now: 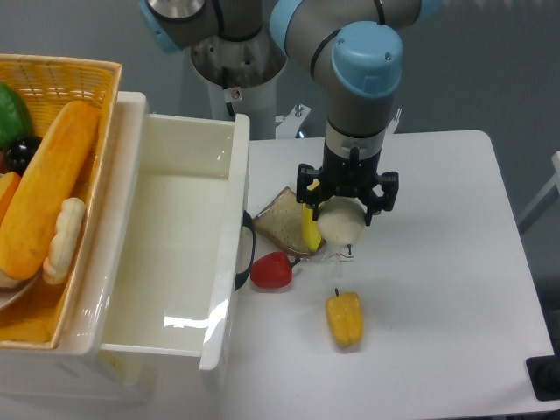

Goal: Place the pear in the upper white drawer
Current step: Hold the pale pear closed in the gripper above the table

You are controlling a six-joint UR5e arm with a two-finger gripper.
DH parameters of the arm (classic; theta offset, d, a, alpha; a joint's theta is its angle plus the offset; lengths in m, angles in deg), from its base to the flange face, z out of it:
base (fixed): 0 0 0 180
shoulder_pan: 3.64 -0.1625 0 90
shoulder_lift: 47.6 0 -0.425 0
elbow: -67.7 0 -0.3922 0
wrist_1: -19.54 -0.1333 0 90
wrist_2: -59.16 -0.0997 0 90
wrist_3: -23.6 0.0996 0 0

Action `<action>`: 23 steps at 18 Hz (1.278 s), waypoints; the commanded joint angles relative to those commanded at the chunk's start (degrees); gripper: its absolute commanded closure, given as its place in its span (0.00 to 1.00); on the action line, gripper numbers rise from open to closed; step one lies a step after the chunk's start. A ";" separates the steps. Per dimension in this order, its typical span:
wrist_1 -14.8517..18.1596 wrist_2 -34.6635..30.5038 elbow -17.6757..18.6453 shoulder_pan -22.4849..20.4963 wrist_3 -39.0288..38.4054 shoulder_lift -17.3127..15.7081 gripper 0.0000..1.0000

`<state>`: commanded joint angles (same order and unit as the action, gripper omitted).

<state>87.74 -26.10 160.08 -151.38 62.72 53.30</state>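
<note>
While arm hangs over bench (437,219) centre, we see fingers (312,203) clamped on pear (340,222), held well above surface, right of upper white drawer (175,254). Drawer pulled open, dark handle facing right. We note bread slice (280,223), banana (310,229) just left of pear, red pepper (271,271) near handle, yellow bell pepper (345,318) nearer. Wicker basket (87,79) far left.

The upper white drawer (175,254) lies open-topped with bare floor; a wicker basket (52,79) overhangs its left wall.
</note>
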 joint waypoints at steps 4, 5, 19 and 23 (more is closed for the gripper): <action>0.00 0.09 0.00 -0.09 0.00 0.00 0.52; 0.00 0.09 0.00 -0.17 0.00 0.00 0.52; 0.09 1.49 -0.35 -0.18 -0.62 -0.44 0.52; 1.40 1.49 -0.79 -0.44 -0.79 -0.88 0.52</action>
<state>89.14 -24.60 159.28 -151.82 61.92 52.42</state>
